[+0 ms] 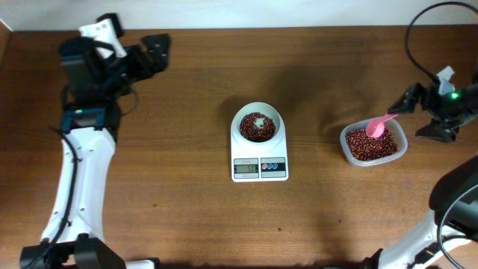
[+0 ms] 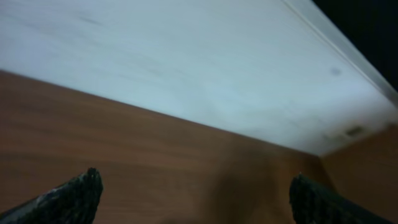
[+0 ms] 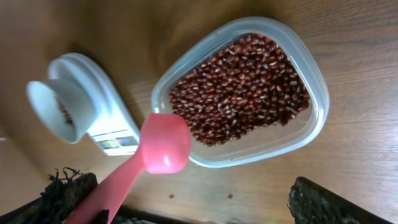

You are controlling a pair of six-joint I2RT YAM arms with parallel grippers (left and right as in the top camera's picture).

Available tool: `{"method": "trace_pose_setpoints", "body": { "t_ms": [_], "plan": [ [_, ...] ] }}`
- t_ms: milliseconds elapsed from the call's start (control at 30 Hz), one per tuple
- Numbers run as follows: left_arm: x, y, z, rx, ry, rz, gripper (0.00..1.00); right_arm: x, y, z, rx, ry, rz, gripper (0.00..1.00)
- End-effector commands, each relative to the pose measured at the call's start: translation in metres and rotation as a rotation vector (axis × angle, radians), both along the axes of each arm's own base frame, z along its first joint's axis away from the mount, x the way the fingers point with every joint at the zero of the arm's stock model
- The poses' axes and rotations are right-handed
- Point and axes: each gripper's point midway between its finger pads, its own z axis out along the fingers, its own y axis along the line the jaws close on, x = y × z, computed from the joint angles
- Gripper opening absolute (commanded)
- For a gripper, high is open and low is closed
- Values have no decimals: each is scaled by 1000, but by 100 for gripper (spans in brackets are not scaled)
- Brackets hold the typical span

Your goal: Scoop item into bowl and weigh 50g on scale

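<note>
The white bowl (image 1: pixel 240 119) stands on the white scale (image 1: pixel 259 169) at the table's middle and holds a small heap of red-brown beans (image 1: pixel 257 128). More beans (image 1: pixel 367 144) fill a clear plastic tub (image 1: pixel 403 146) at the right. A pink spoon (image 1: pixel 379 125) is held up by my right gripper's finger, with its empty scoop over the tub. In the right wrist view that gripper (image 3: pixel 189 199) is open, and the spoon's handle (image 3: pixel 118 183) lies against its left finger. The bowl (image 3: pixel 37 93), scale (image 3: pixel 115 106) and tub (image 3: pixel 298 134) show there too. My left gripper (image 1: pixel 153 56) is open and empty at the far left.
The left wrist view shows only bare wood and a white wall between the open fingers (image 2: pixel 196 199). A black cable (image 1: pixel 418 52) loops over the table's right back corner. A few stray beans lie on the wood in front of the scale (image 1: pixel 280 229).
</note>
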Motion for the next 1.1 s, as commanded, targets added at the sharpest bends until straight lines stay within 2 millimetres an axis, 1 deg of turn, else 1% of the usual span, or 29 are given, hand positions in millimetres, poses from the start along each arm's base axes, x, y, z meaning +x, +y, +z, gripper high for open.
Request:
{"method": "trace_pose_setpoints", "body": {
  "t_ms": [0, 67, 100, 133, 167, 200, 233, 267, 333, 400, 433, 467, 500, 533, 567, 600, 633, 667, 700, 733, 767, 800, 833, 867, 900, 933, 967, 1000, 1067],
  "plan": [
    [-7, -48, 6, -39, 22, -110, 98, -3, -1, 23, 117, -104, -21, 99],
    [-10, -71, -8, -48, 76, -157, 98, -9, -5, 25, 135, -99, -34, 99],
    [-11, -81, -14, -48, 94, -177, 98, -8, -5, 27, 151, -116, -35, 99],
    [-12, -95, -22, -45, 111, -207, 98, -6, -6, 31, 171, -147, -31, 99],
    [-12, -115, -35, -39, 135, -252, 98, -6, -9, 33, 181, -164, -38, 99],
    [-13, -126, -42, -41, 152, -281, 98, -7, -11, 33, 185, -167, -46, 99],
    [-18, -149, -53, -57, 174, -358, 98, -7, -11, 35, 192, -175, -48, 99],
    [-23, -166, -57, -77, 179, -425, 99, -6, -11, 36, 198, -192, -39, 100],
    [-37, -208, -67, -149, 200, -598, 98, 3, -5, 49, 262, -293, -17, 100],
    [-49, -237, -86, -229, 308, -665, 98, 11, 2, 62, 317, -397, 14, 99],
    [-56, -248, -93, -249, 343, -695, 98, 14, 5, 68, 339, -442, 25, 99],
    [-67, -266, -104, -309, 443, -715, 98, 18, 7, 75, 369, -488, 28, 99],
    [-76, -279, -104, -339, 475, -745, 98, 20, 9, 80, 390, -518, 29, 99],
    [-87, -298, -95, -356, 451, -815, 99, 23, 11, 86, 417, -549, 23, 99],
    [-94, -310, -87, -365, 420, -857, 97, 25, 12, 90, 432, -563, 17, 99],
    [-102, -324, -76, -379, 386, -904, 84, 26, 13, 93, 446, -575, 11, 99],
    [-109, -335, -67, -397, 367, -935, 50, 28, 14, 98, 469, -595, 3, 99],
    [-118, -347, -58, -424, 365, -961, 27, 30, 15, 104, 499, -621, -9, 99],
    [-126, -357, -49, -444, 351, -986, 31, 33, 16, 112, 532, -651, -22, 99],
    [-132, -367, -38, -471, 327, -1007, 68, 36, 17, 124, 586, -698, -43, 99],
    [-137, -372, -27, -497, 303, -1028, 74, 38, 17, 132, 619, -727, -55, 99],
    [-140, -375, -16, -524, 276, -1044, 77, 40, 19, 137, 646, -747, -61, 99],
    [-140, -377, -3, -544, 225, -1056, 87, 42, 22, 144, 679, -769, -65, 99],
    [-139, -378, 4, -552, 185, -1052, 90, 44, 26, 151, 714, -792, -66, 99],
    [-135, -378, 5, -556, 173, -1030, 90, 46, 33, 154, 731, -793, -54, 99],
    [-130, -377, 6, -565, 172, -999, 91, 48, 42, 153, 731, -799, -24, 99],
    [-125, -377, 8, -595, 192, -968, 93, 50, 55, 153, 736, -802, 17, 99],
    [-124, -376, 14, -607, 169, -967, 93, 52, 67, 153, 741, -805, 54, 99],
    [-119, -375, 20, -619, 132, -940, 93, 54, 82, 153, 747, -809, 103, 99]
  ]
}}
